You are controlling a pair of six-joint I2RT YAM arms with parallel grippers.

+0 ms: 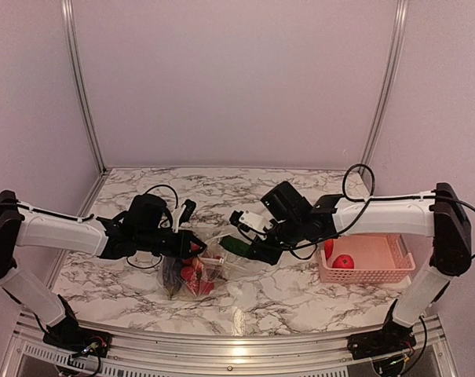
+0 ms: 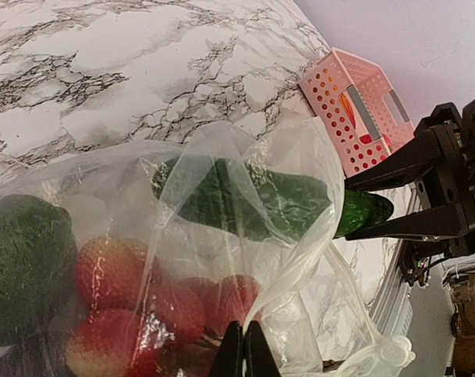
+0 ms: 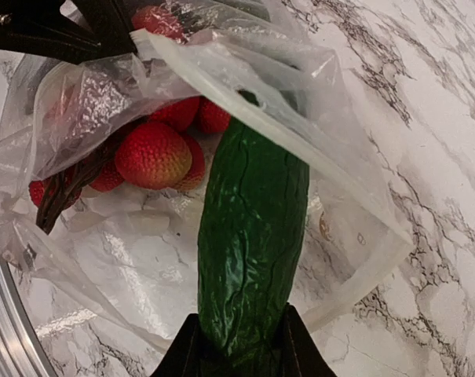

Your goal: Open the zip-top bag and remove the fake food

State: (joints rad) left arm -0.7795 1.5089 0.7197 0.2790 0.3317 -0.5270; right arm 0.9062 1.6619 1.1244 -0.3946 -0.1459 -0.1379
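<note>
Your left fingers (image 2: 234, 352) pinch the open zip-top bag (image 3: 300, 102); right fingers (image 3: 298, 345) clamp the cucumber (image 3: 253, 236), half out. Red pieces are in the basket (image 1: 367, 276); others wait inside.

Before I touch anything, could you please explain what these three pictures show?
A left arm and a right arm, both robotic, stand at a marble table. One picture looks down from above; the other two come from a camera on each wrist. The left gripper is shut on the film of a clear bag holding strawberries. The right gripper is shut on a cucumber that sticks partly out of the bag's mouth. A pink basket on the right holds red pieces.
</note>
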